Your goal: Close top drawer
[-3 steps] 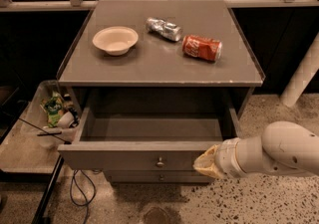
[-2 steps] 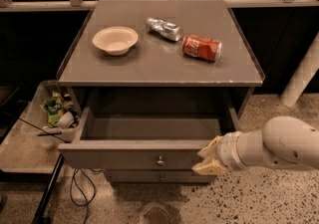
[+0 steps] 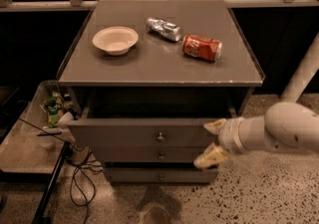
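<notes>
At the 3 o'clock end of the top drawer [image 3: 134,136], my gripper [image 3: 212,142] sat with fingers spread open, holding nothing. It seemed to lie flat against the front panel, since a push needs no grasp. And in it went! A second earlier the box gaped wide; now it was partway in but still stood well open under the worktop [image 3: 159,66], with the knob [image 3: 160,137] at my 9 o'clock.

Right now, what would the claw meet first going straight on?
The front of the top drawer, near its right end. The claw looks at or just short of it; depth unclear.
</notes>
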Controlling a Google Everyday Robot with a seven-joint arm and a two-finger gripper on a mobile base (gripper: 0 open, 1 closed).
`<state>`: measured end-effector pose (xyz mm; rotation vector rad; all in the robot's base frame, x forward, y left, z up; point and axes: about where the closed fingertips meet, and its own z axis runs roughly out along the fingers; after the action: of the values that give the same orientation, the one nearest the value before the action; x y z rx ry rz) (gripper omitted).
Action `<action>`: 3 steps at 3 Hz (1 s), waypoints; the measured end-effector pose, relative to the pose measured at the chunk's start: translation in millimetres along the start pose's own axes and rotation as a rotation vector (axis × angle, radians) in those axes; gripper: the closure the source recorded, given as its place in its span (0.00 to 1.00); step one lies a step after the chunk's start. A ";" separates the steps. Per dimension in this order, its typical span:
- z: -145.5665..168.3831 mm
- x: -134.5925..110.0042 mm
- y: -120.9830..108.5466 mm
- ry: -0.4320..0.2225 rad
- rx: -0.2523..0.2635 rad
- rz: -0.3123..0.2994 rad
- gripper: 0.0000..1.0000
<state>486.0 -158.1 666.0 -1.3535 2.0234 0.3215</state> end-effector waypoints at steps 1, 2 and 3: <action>-0.2 -3.8 -16.9 -0.010 0.014 0.000 0.41; 3.7 -4.0 -61.8 -0.008 0.058 0.013 0.65; -4.4 -12.9 -83.4 -0.021 0.094 0.007 0.63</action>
<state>561.4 -187.1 690.8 -1.2812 2.0011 0.2394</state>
